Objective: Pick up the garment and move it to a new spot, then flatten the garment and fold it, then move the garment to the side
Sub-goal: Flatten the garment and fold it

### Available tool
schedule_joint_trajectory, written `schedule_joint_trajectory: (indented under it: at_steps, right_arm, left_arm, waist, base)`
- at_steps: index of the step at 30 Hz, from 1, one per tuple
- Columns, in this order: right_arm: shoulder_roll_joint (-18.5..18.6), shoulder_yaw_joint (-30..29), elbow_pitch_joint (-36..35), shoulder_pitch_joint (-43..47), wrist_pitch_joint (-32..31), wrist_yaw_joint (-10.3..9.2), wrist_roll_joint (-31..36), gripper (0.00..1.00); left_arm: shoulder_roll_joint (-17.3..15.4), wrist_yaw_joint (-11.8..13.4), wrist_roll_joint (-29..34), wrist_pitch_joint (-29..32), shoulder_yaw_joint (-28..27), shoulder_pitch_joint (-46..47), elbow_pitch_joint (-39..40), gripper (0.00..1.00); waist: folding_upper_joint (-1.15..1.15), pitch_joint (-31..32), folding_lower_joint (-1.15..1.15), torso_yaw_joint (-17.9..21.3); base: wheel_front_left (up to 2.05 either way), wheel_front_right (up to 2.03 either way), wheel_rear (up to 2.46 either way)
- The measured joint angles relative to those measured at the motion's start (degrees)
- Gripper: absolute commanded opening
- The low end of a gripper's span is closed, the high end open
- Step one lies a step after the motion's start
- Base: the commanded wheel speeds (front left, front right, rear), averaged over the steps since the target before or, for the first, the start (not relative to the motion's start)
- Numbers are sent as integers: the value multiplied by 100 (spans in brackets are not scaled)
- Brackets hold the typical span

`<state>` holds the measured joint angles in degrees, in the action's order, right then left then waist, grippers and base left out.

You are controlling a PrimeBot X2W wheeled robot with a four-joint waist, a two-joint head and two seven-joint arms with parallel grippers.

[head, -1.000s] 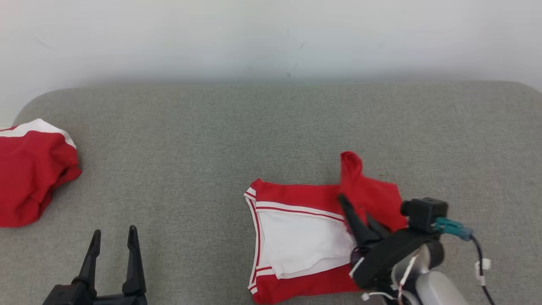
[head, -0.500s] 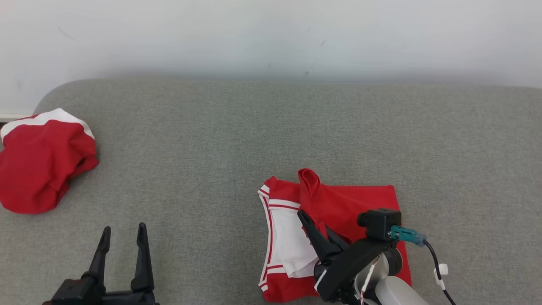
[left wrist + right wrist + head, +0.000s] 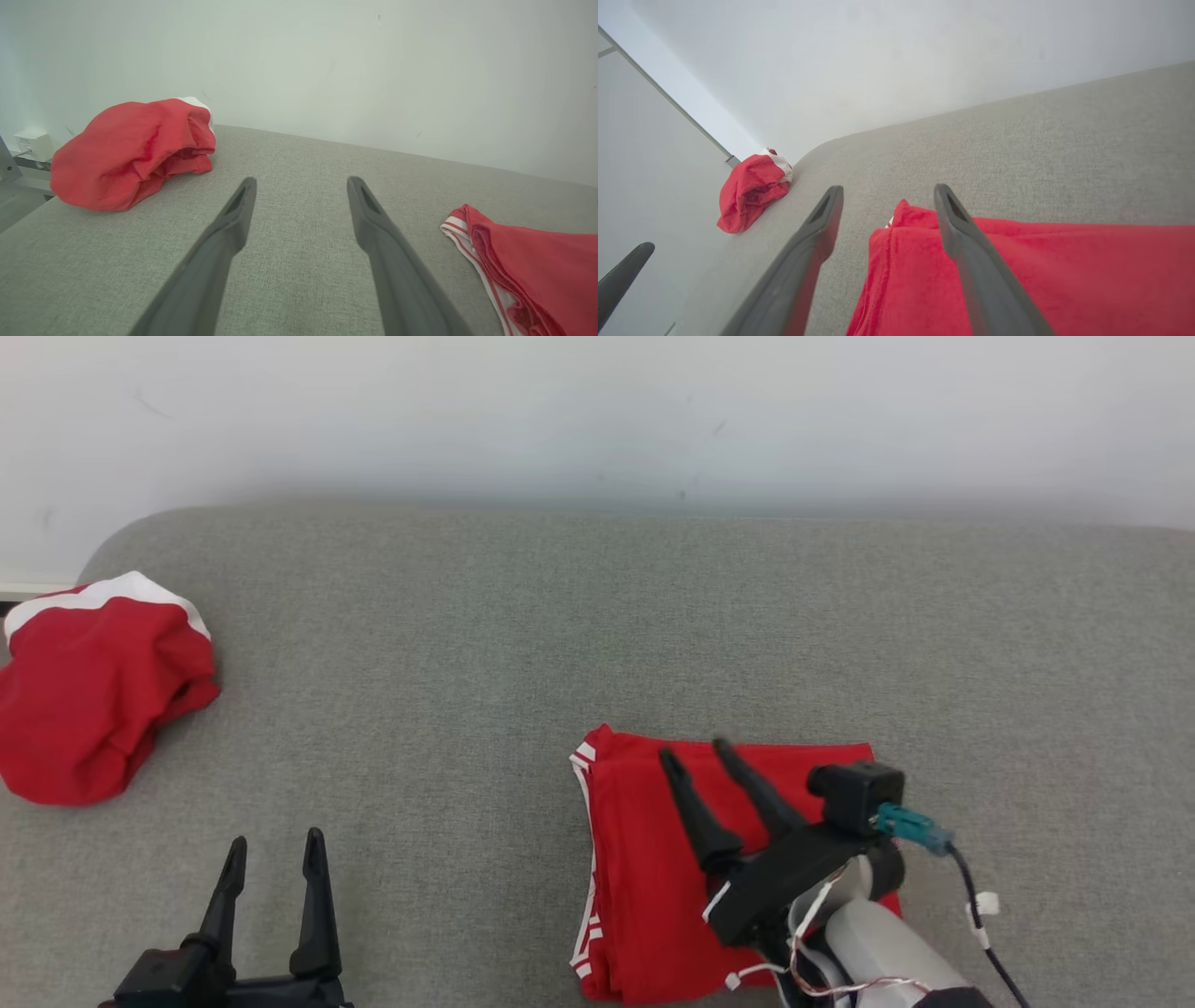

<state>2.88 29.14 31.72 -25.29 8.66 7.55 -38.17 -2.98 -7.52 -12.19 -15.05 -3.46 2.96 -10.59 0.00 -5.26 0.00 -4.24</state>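
**Garment** (image 3: 644, 868): lies folded on the worktop (image 3: 467, 644), near and right of centre. It is a red rectangle with white-striped edges stacked along its left side.

**Right pincer** (image 3: 695, 751): poised over the garment's far half, fingers spread, grasping nothing. It is clear of the cloth.

**Left pincer** (image 3: 276, 840): near left, likewise released and empty, well apart from the garment.

**Assessment:** the fold appears complete. The step in hand is clearing the right pincer before the move to the side.
- Lift it straight up so neither finger drags the top layer.
- Then take hold at an edge where all layers are caught together, and carry low to keep the stack square.
- Grasping the top layer alone would likely open the fold.

**Surface:** grey woven cover with rounded far corners, soft-looking, so cloth may cling. A second red garment (image 3: 93, 700) lies bunched at the far left edge.

**Room:** a plain pale wall (image 3: 597, 411) stands directly behind, with a small white box (image 3: 29, 143) low at the left.
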Motion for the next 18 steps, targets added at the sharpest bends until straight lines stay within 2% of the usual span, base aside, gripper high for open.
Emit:
schedule_joint_trajectory:
  at_steps: [3,10,18]
  right_arm:
    - [75,-303,-48,-36,267,0,221,100]
    - [552,-1102,-604,252,557,0,603,100]
    - [681,-1748,-1258,898,611,0,916,100]
  left_arm:
    - [1,0,2,0,-18,0,-5,100]
    - [-14,0,78,0,-83,-21,30,100]
    - [-14,0,149,0,-186,-149,93,100]
  waist:
    - [0,20,0,67]
    - [0,90,0,266]
    - [0,173,0,498]
  base:
    - [0,0,0]
    - [0,0,0]
    - [0,0,0]
